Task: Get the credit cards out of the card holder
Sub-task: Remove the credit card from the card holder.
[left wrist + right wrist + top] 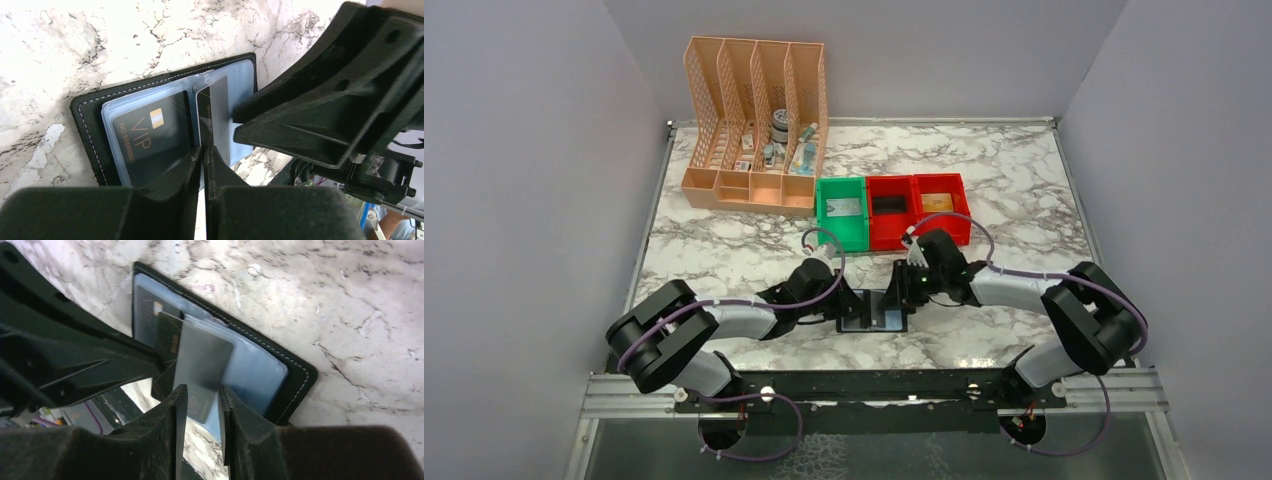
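both claws on the open card holder, one card half out

card holder (pixel 879 312) lies open flat on the marble table (pixel 1024 170) btw the arms, near the front edge. l claw (pixel 202 150) closed thin on the exposed edge of the half-out dark card, prob to pull it out of its sleeve. r claw (pixel 202 388) jaws part-way apart astride the half-out dark card (pixel 202 357); can't tell if it's actually clamped. vip card (pixel 150 132) sits in its sleeve on the other half. white card (pixel 844 207) in green bin (pixel 844 242), tan card (pixel 936 202) in red bin (pixel 954 235) behind: prob the drop spots.
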`<move>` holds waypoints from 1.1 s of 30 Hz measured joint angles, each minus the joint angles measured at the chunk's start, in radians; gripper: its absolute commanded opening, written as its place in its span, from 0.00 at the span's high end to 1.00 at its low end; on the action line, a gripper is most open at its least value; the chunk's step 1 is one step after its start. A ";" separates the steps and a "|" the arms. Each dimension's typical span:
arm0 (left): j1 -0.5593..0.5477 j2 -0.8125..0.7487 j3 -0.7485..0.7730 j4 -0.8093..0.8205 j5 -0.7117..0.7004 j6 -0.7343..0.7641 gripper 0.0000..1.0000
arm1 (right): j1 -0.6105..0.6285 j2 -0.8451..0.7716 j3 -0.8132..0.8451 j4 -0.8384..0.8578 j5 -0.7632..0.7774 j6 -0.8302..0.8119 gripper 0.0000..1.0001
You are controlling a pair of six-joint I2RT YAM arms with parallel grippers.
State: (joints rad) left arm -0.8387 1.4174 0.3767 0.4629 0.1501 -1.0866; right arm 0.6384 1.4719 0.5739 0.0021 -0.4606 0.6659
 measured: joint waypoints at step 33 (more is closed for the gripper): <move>0.008 0.058 0.037 0.021 0.071 0.023 0.83 | 0.001 0.008 -0.024 0.036 0.099 0.097 0.74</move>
State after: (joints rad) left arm -0.8310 1.4750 0.4133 0.4835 0.2214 -1.0637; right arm 0.6392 1.4799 0.5495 0.0380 -0.3614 0.7631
